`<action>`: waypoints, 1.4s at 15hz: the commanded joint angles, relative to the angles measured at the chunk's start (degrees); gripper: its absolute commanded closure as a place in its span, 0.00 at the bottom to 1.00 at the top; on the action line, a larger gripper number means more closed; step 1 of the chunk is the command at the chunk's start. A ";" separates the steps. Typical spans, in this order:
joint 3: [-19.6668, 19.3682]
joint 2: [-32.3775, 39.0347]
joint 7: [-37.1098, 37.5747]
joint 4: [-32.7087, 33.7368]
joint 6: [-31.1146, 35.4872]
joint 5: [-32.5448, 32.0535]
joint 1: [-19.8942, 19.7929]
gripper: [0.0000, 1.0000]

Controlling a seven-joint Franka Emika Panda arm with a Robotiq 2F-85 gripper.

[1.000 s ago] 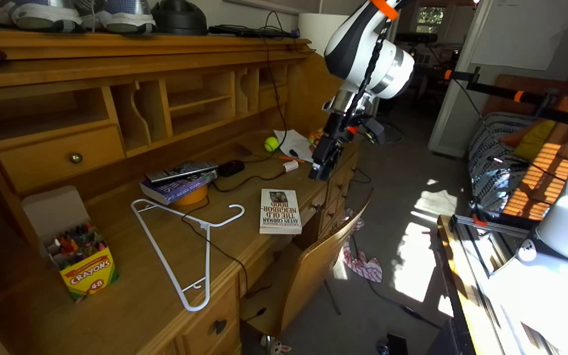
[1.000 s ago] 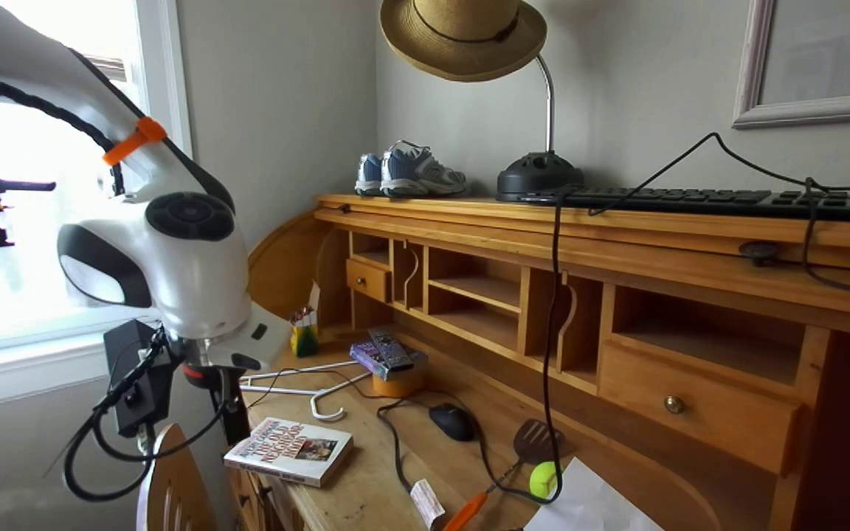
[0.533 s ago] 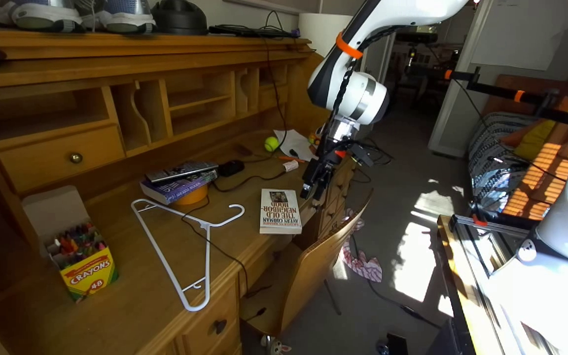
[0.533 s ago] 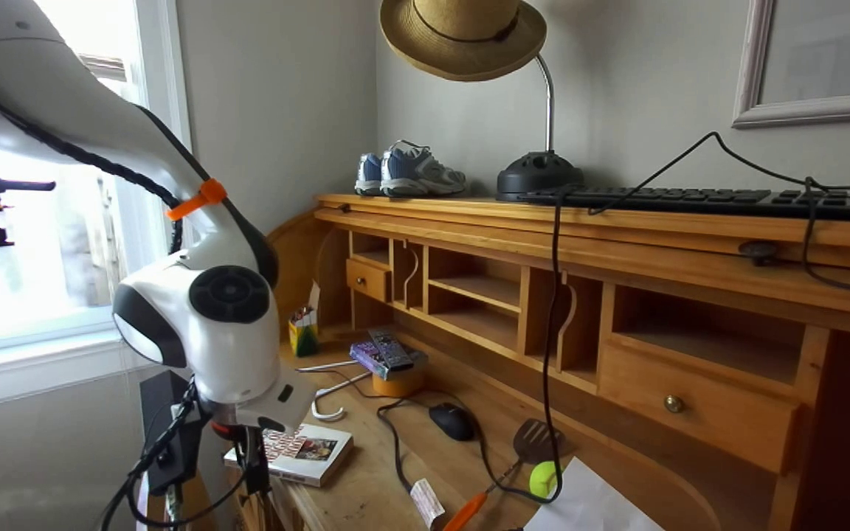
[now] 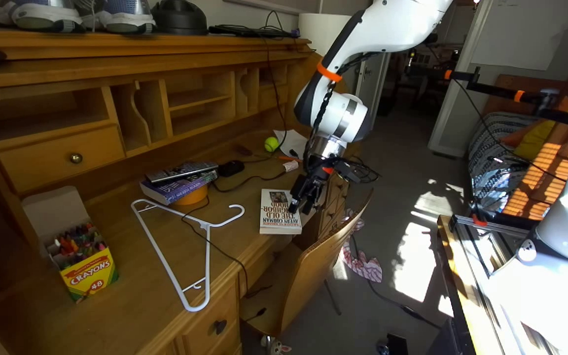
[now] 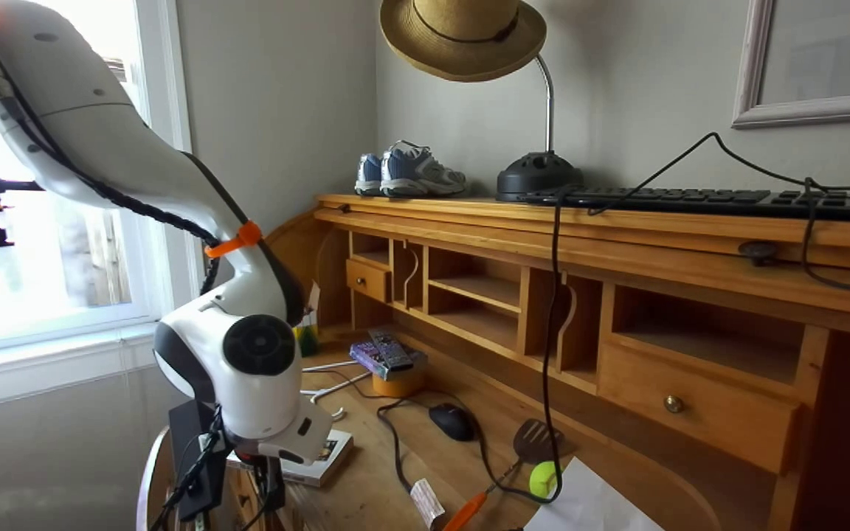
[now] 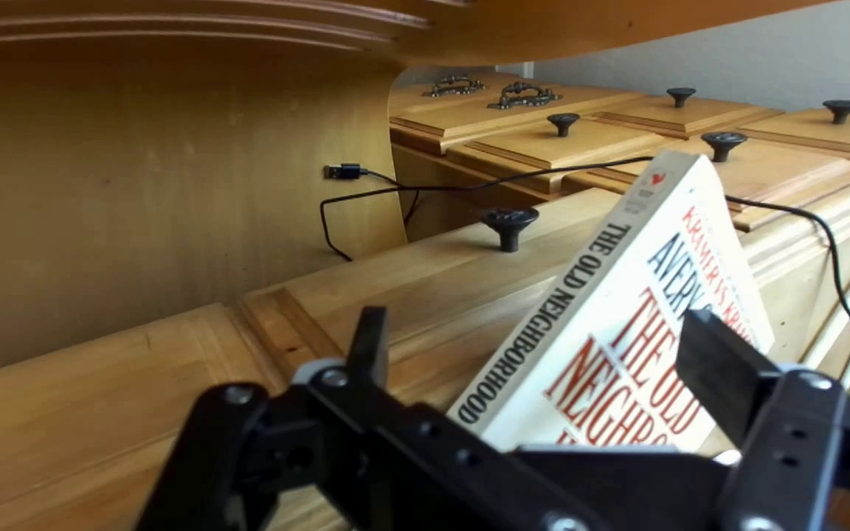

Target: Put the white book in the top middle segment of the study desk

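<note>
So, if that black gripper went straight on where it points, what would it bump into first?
Probably the white book; the wrist view shows its spine beyond the open gripper, though depth is unclear.

I am in a home: I see a patterned bed or couch, a wooden study desk with sneakers on top and a straw hat above, and on its writing surface a crayon box and a clothes hanger.
</note>
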 commanded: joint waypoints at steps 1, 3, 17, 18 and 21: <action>1.63 3.07 -3.26 3.00 -1.41 4.05 -1.68 0.00; 1.81 3.84 -4.05 3.86 -1.98 5.31 -1.73 0.00; 0.28 4.08 -5.97 5.17 -10.39 6.34 -2.55 0.26; 0.10 4.01 -6.05 5.16 -10.77 6.37 -2.60 0.30; -0.41 3.78 -6.71 5.02 -11.94 6.38 -2.98 0.48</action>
